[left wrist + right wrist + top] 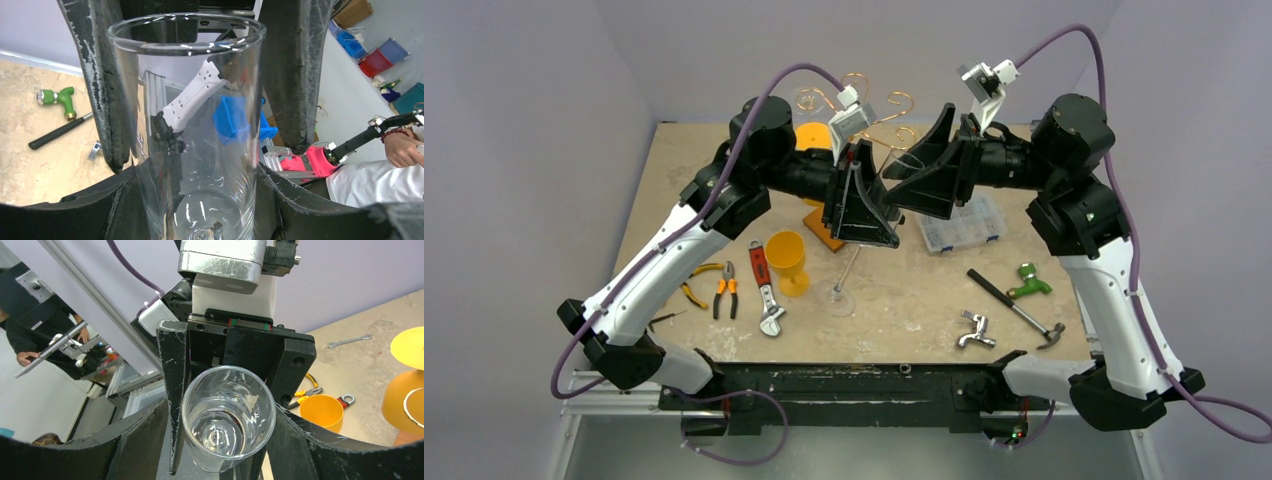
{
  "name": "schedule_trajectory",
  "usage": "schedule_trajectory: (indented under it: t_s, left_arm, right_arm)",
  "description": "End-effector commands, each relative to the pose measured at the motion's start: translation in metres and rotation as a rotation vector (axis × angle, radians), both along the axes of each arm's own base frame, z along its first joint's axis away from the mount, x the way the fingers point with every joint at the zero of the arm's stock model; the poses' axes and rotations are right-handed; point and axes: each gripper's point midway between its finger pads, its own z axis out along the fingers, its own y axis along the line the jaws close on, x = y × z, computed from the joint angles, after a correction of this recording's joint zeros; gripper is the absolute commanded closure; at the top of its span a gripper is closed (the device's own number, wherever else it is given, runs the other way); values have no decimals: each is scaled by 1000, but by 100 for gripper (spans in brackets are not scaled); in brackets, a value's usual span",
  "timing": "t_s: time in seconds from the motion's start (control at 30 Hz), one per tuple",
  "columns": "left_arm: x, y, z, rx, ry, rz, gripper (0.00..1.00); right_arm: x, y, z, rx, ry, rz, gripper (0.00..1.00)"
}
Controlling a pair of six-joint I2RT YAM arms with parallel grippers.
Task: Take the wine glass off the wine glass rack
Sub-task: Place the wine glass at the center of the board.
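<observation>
where it shows, wine glass clear, seemingly straight-sided

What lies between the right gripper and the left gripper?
The clear wine glass, held by the left gripper; both wrist views show it.

Wine glass: clear, empty, tilted, rim toward the right, stem and foot slanting down-left, bowl clamped in left hand. Wine glass rack: gold spiral arms, orange-brown wooden base, upright on desk, close beside.
</observation>
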Motion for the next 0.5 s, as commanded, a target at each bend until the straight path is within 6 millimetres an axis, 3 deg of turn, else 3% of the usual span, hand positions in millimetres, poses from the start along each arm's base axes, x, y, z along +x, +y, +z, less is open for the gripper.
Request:
schedule_trajectory:
  t_s: [0.0, 0.23, 0.47]
  left_arm:
    - [-3, 2, 21, -54, -78, 0, 100]
    - [-1, 1, 22, -56, -80, 3, 100]
    - [-2, 1, 20, -51, -78, 5, 100]
  right_arm:
    - [-15, -2, 6, 7, -16, 59, 32]
    - [-12, 0, 0, -14, -4, 45, 35]
    - [-10, 1, -3, -19, 1, 38, 52]
